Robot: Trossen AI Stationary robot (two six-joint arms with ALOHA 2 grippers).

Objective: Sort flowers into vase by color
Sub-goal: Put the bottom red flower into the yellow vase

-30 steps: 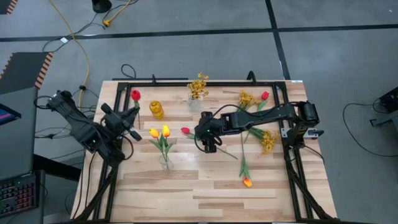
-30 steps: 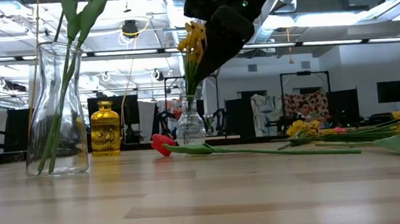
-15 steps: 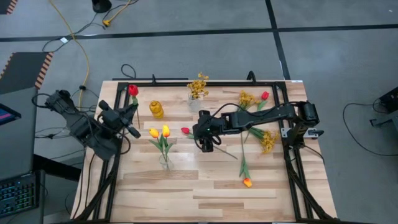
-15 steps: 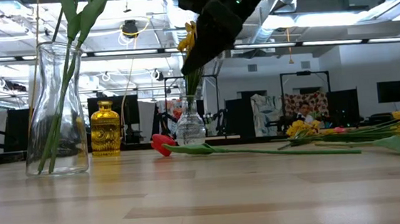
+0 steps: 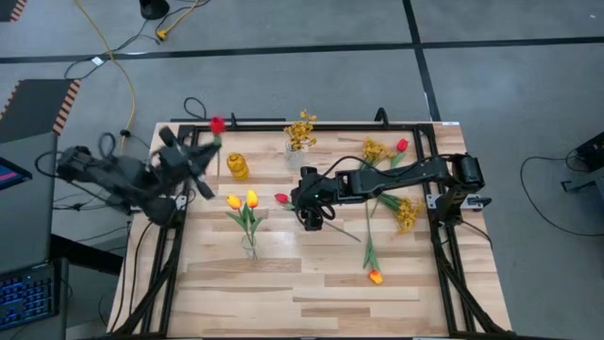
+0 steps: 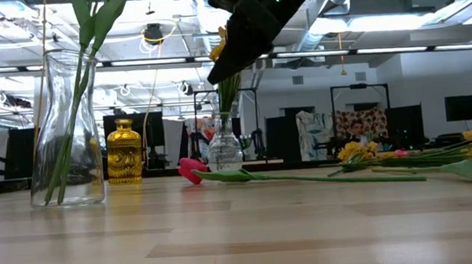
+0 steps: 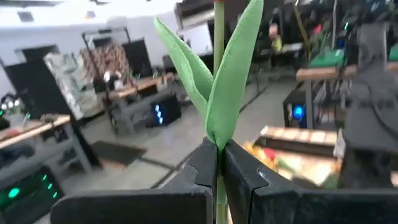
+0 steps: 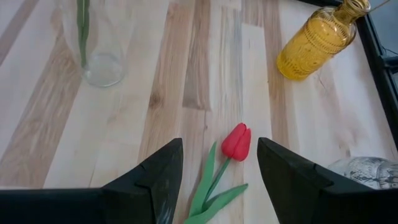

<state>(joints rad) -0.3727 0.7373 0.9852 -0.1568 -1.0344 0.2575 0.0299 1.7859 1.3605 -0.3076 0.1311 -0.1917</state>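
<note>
Looking down past my right gripper [image 8: 219,163], I see its fingers spread wide over a red tulip [image 8: 237,142] lying flat on the table [image 5: 311,283], its closed bloom on a green stem with two leaves, between the clear vase [image 8: 93,37] and the amber bottle [image 8: 317,38]. My left gripper [image 7: 219,163] pinches another tulip's stem [image 7: 219,74] below two broad green leaves.

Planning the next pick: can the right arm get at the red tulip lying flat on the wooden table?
Probably yes. The open right gripper hovers directly over the red tulip, with nothing between its fingers and the bloom.
</note>
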